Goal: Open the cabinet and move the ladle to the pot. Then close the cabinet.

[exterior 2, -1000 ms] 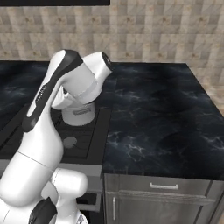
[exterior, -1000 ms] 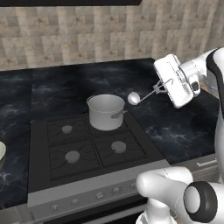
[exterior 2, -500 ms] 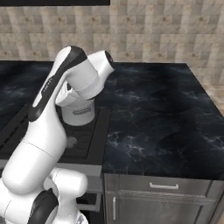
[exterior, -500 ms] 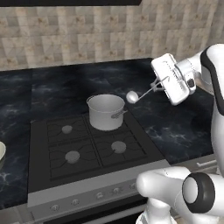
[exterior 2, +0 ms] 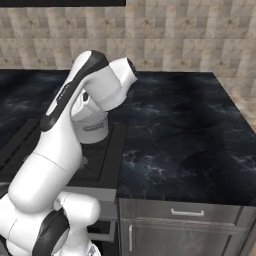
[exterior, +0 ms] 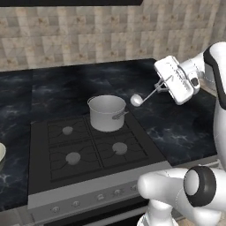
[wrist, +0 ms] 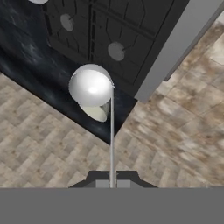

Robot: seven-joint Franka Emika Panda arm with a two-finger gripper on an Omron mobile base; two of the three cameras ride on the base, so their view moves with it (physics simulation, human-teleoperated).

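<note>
Since a second ago the hand has barely moved, keeping the ladle [exterior: 137,100] close to the pot [exterior: 107,113]; its ball-shaped bowl is now just beside the pot's right rim, near the short side handle, not yet over the opening. Gripper [exterior: 164,83] clenched on the far end of the ladle's thin handle, ladle sticking out ahead of it, slanting down toward the pot. Hand view: ladle [wrist: 92,86] held straight out from the tips, stove burners beyond it. Pot sits on the back right burner of the stove [exterior: 79,152], upright. Judging progress: ladle is out of the cabinet and most of the way over. Left: get the bowl above the pot, lower, release, then go back and shut the cabinet.
</note>
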